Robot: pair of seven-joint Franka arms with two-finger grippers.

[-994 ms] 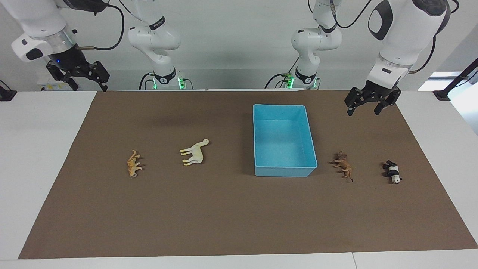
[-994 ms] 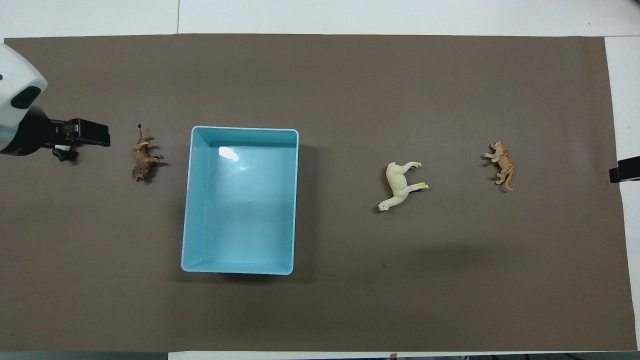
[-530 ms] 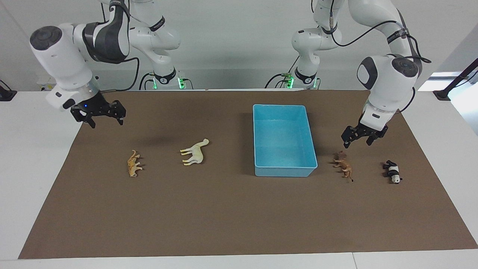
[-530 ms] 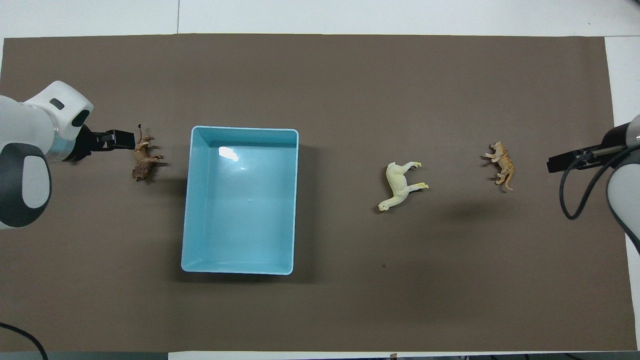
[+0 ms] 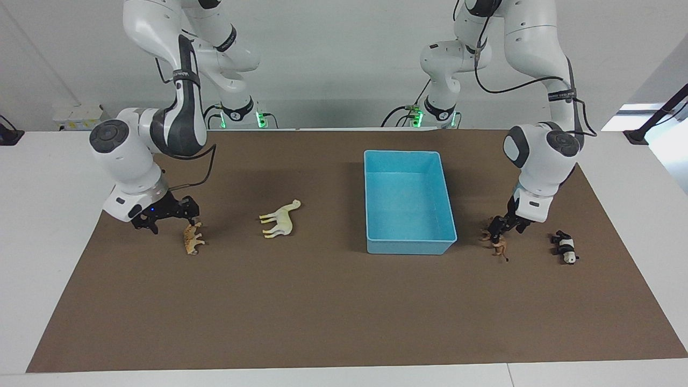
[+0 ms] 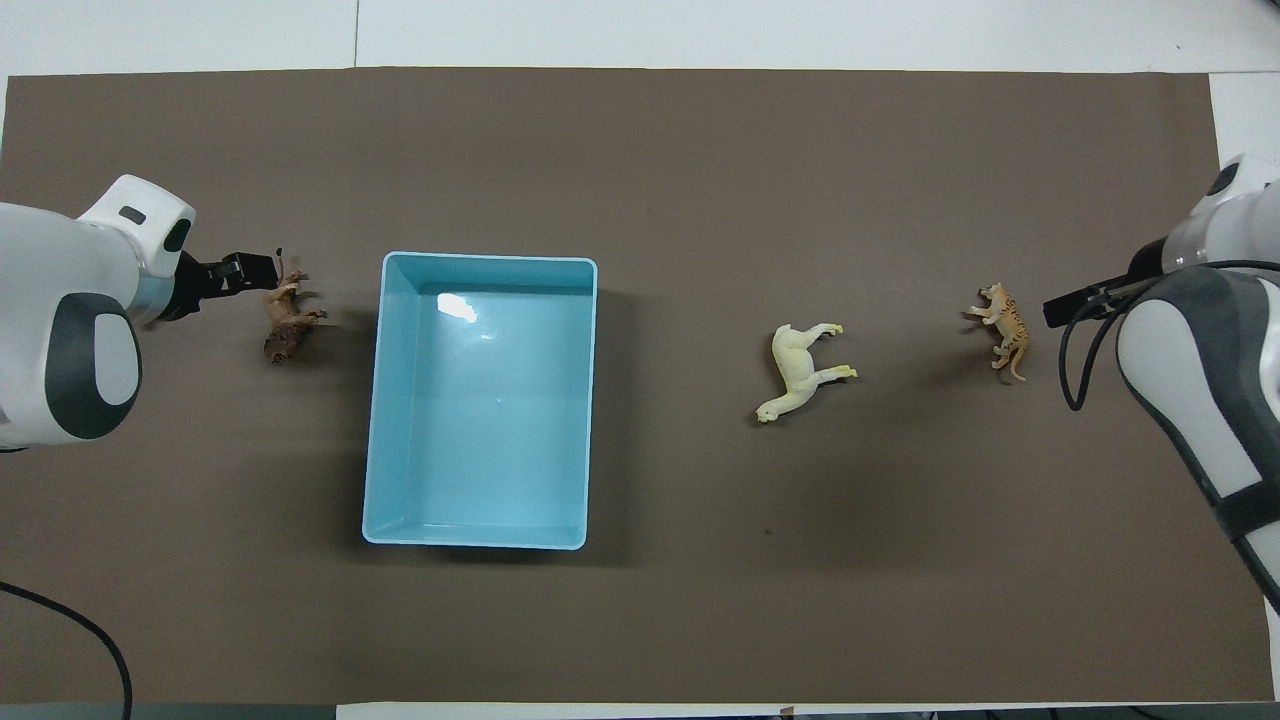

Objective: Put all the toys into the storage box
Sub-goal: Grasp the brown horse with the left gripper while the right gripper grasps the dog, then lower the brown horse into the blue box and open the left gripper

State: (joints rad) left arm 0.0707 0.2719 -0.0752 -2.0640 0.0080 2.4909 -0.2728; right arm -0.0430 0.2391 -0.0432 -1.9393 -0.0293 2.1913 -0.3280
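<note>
The light blue storage box (image 5: 411,247) (image 6: 375,400) stands empty on the brown mat. Four toys lie on the mat outside it. The tiger (image 5: 191,239) (image 6: 1005,328) and the cream llama (image 5: 279,218) (image 6: 800,370) lie toward the right arm's end. The lion (image 5: 500,246) (image 6: 285,325) and the panda (image 5: 564,247) lie toward the left arm's end; the left arm hides the panda in the overhead view. My right gripper (image 5: 169,223) (image 6: 1060,305) hangs open, low beside the tiger. My left gripper (image 5: 505,230) (image 6: 250,272) is open, down at the lion; contact is unclear.
The brown mat (image 5: 322,301) covers most of the white table (image 5: 54,215). Both forearms lean low over the mat's two ends. Black cables (image 6: 1075,350) loop from the right arm near the tiger.
Both arms have come down from high near their bases. The right gripper dropped to beside the tiger, the left gripper to the lion. No toy has moved.
</note>
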